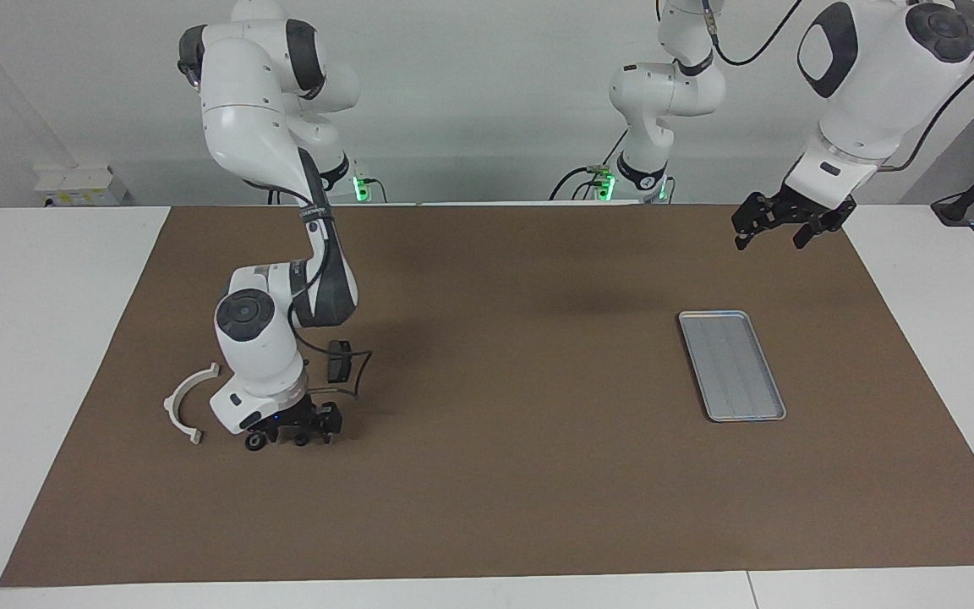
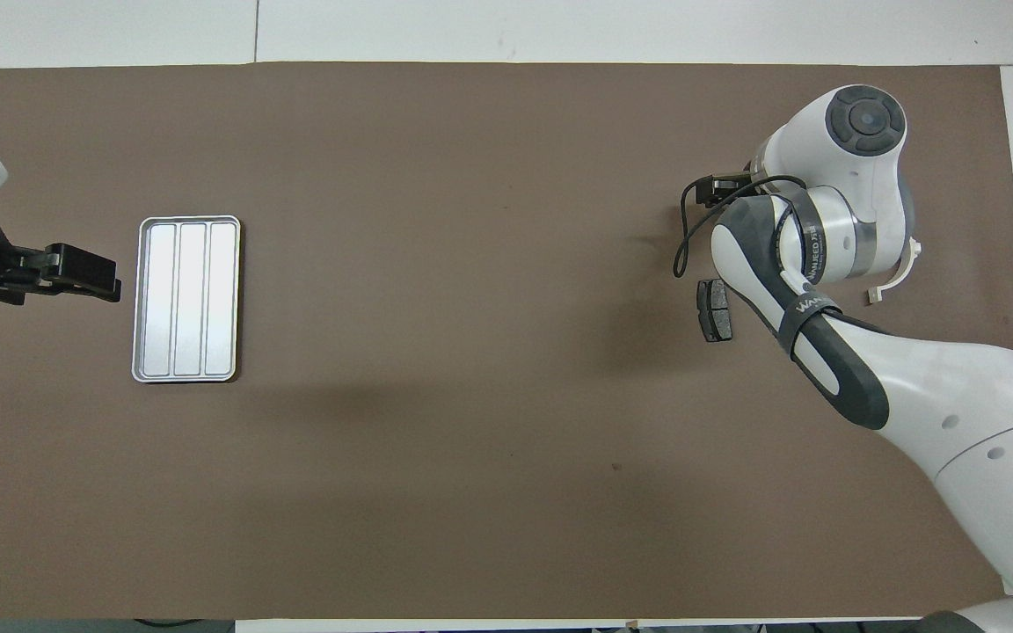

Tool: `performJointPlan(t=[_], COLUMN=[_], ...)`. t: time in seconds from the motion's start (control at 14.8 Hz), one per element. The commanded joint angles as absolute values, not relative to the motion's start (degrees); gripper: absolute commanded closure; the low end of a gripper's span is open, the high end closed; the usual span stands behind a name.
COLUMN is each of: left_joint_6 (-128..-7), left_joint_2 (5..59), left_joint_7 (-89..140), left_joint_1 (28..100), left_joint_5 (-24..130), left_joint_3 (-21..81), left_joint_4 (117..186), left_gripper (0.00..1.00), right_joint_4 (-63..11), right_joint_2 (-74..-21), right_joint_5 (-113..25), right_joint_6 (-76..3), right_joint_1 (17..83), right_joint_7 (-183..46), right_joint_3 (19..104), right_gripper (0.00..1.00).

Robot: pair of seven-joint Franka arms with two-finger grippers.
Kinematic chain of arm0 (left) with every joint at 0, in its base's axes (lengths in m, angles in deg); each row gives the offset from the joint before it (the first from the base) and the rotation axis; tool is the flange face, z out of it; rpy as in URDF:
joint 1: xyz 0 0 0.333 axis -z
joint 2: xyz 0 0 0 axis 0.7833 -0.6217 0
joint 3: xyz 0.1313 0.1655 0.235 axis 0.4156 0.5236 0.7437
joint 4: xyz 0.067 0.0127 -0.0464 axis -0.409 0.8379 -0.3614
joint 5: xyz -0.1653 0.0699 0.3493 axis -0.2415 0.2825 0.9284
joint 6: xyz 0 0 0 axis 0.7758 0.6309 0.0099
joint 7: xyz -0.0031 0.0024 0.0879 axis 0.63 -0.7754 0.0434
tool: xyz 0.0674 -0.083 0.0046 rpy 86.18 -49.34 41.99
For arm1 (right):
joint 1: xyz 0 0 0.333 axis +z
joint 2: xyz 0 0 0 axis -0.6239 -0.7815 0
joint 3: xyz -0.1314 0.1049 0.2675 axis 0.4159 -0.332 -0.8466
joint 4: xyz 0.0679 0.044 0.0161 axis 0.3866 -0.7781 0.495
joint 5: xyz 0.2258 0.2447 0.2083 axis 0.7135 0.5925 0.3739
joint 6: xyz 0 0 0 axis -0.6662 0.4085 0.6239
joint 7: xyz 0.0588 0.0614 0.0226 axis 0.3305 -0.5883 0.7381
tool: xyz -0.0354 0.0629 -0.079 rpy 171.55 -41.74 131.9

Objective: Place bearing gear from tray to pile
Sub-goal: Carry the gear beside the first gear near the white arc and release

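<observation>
The silver-grey tray [image 1: 732, 365] lies toward the left arm's end of the mat and has nothing in it; it also shows in the overhead view [image 2: 187, 299]. The pile is at the right arm's end: a white half-ring bracket [image 1: 187, 406] [image 2: 898, 272] and one dark brake-pad piece [image 1: 337, 359] [image 2: 716, 309]. My right gripper [image 1: 278, 438] is down at the mat between them, beside the bracket. A small dark round part [image 1: 255, 441], perhaps the bearing gear, sits at its tip. The overhead view hides this gripper under its wrist. My left gripper [image 1: 770, 239] [image 2: 106, 281] waits open and raised beside the tray.
A brown mat [image 1: 495, 474] covers most of the white table. The right arm's wrist and its looping black cable [image 2: 682, 246] hang low over the pile. A second brake-pad piece does not show.
</observation>
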State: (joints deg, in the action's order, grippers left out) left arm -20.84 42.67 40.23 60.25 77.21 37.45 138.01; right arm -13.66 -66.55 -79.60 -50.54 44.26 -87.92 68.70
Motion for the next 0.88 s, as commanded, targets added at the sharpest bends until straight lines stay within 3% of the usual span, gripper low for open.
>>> performJointPlan(t=[0.0, 0.27, 0.41, 0.81], left_joint_6=[-20.4, -20.6, -20.6, -21.0], left_joint_2=[44.0, 44.0, 44.0, 44.2], left_joint_7=[41.1, 41.1, 41.1, 41.2], left_joint_1=[60.3, 60.3, 60.4, 61.0], left_joint_5=[77.2, 77.2, 77.2, 77.2], left_joint_3=[37.7, 37.7, 37.7, 37.7], left_joint_4=[139.2, 139.3, 139.3, 139.1], left_gripper=[0.0, 0.0, 0.0, 0.0], right_joint_4=[-14.5, -14.6, -14.7, -17.2], right_joint_2=[-64.8, -62.4, -58.5, -36.8], right_joint_5=[-78.8, -78.7, -78.7, -74.4], right_joint_6=[-50.9, -50.3, -46.2, -20.1], right_joint_1=[43.5, 42.7, 42.7, 42.8], right_joint_7=[-88.5, -88.5, -88.4, -88.0], right_joint_3=[68.1, 68.1, 68.1, 68.0], right_gripper=[0.0, 0.0, 0.0, 0.0])
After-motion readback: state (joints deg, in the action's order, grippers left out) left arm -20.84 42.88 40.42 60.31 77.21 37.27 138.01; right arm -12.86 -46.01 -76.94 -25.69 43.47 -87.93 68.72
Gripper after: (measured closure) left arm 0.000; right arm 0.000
